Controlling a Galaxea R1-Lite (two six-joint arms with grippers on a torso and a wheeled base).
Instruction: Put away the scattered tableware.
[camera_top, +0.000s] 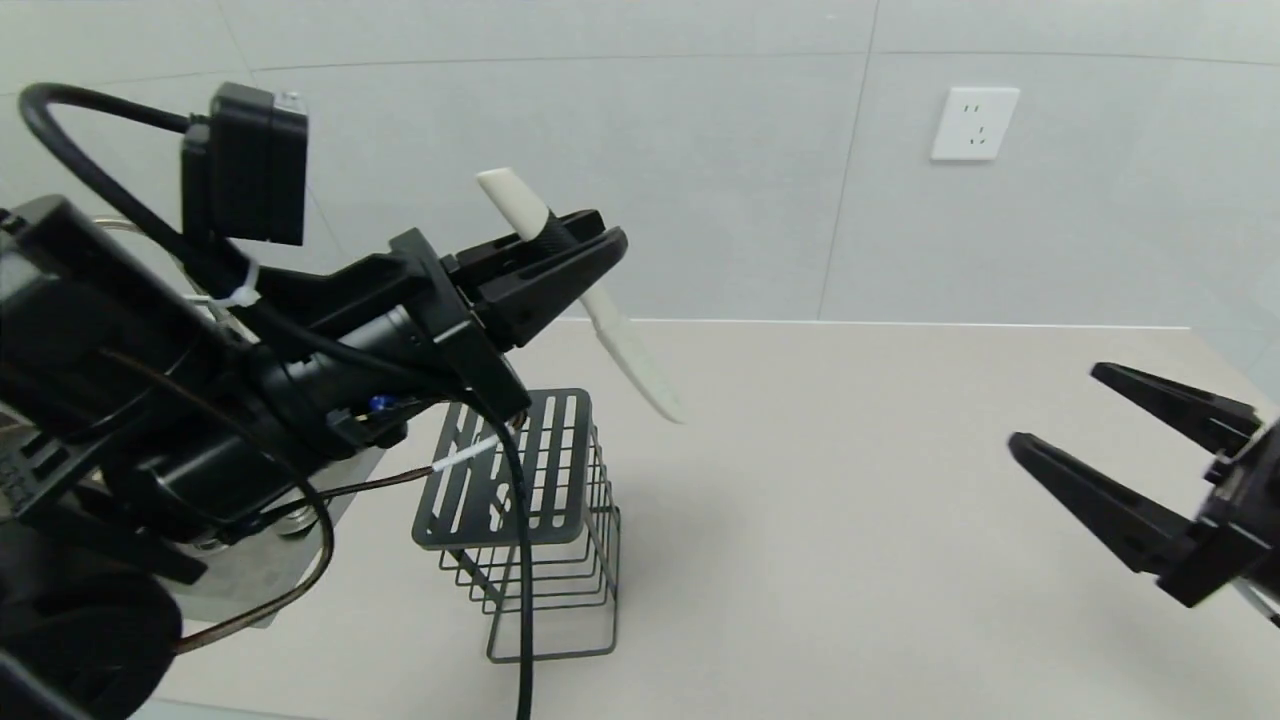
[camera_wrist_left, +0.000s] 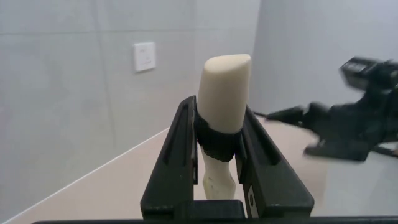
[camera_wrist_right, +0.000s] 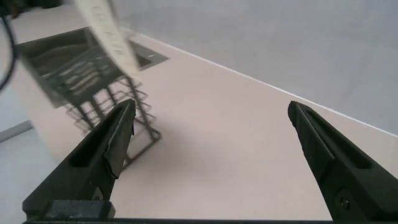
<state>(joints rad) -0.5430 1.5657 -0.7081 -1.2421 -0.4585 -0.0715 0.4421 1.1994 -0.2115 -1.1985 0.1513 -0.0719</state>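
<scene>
My left gripper (camera_top: 575, 262) is shut on a white knife (camera_top: 620, 345) with a black band at its handle. It holds the knife tilted in the air, blade pointing down, above and just right of the dark wire rack (camera_top: 540, 520). From the left wrist, the knife's white handle (camera_wrist_left: 224, 93) sticks up between the fingers (camera_wrist_left: 183, 155). My right gripper (camera_top: 1120, 440) is open at the right side of the table, with nothing between its jaws. Through the right wrist camera the wire rack (camera_wrist_right: 93, 81) and the knife blade (camera_wrist_right: 109, 31) lie beyond the open gripper (camera_wrist_right: 211, 134).
The beige table (camera_top: 850, 500) stretches free between the rack and my right gripper. A metal sink is left of the rack. A wall socket (camera_top: 975, 123) is on the grey wall behind.
</scene>
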